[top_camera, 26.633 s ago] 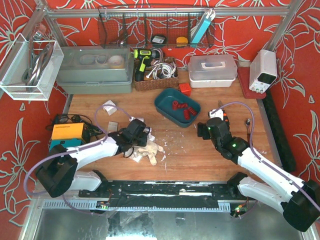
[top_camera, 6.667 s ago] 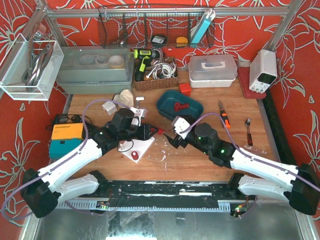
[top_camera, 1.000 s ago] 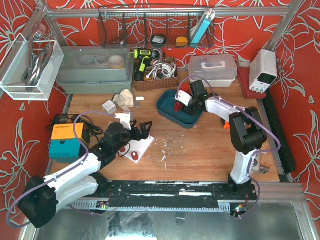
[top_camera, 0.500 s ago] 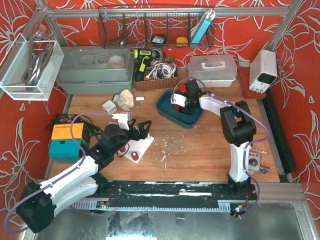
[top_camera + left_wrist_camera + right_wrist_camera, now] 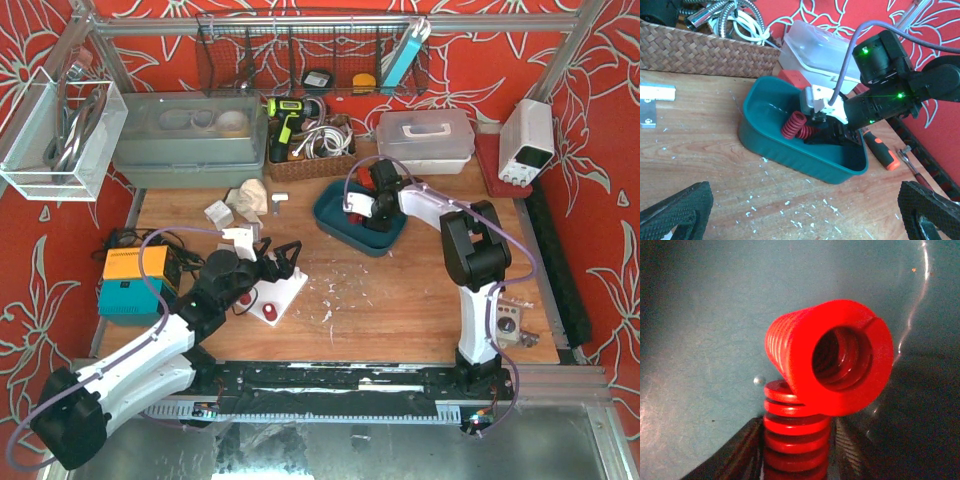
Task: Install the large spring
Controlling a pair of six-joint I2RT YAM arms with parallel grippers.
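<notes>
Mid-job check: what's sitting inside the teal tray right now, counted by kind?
Red springs: 2, one lying across the lower spring
Right tool: 1, straddling the lower spring
Total: 3

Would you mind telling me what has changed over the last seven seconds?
The right gripper left the table's middle and reached into the teal tray, its fingers now straddling a red spring. The left gripper, open, stayed by the white plate.
</notes>
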